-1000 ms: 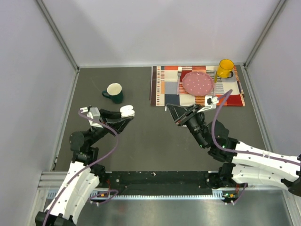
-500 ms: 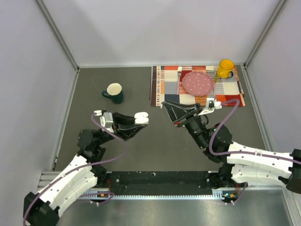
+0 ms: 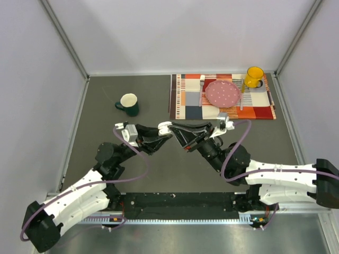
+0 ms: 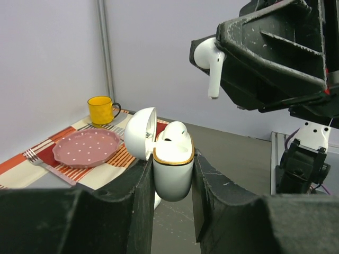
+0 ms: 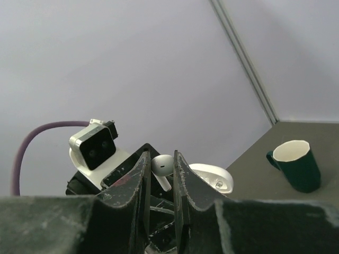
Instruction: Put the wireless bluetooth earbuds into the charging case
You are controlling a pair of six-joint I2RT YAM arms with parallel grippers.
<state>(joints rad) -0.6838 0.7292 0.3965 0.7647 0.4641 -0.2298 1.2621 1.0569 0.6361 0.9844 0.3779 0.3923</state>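
Note:
My left gripper (image 4: 173,161) is shut on the white charging case (image 4: 173,174), held upright off the table with its lid (image 4: 140,132) swung open to the left. One white earbud (image 4: 175,131) sits in the case's left well. My right gripper (image 5: 160,159) is shut on the head of another earbud (image 5: 162,165), its stem pointing down. In the left wrist view that earbud (image 4: 209,61) hangs above and a little right of the case, apart from it. From the top view the two grippers (image 3: 160,136) (image 3: 178,136) meet at mid-table around the case (image 3: 165,126).
A dark green mug (image 3: 128,103) stands at the back left. A striped placemat (image 3: 185,100) at the back right carries a pink dotted plate (image 3: 222,93) and a yellow mug (image 3: 254,77). Grey walls close in three sides.
The left gripper has carried the case right, and the right gripper has carried its earbud left. They now meet at mid-table. Neither grip has changed.

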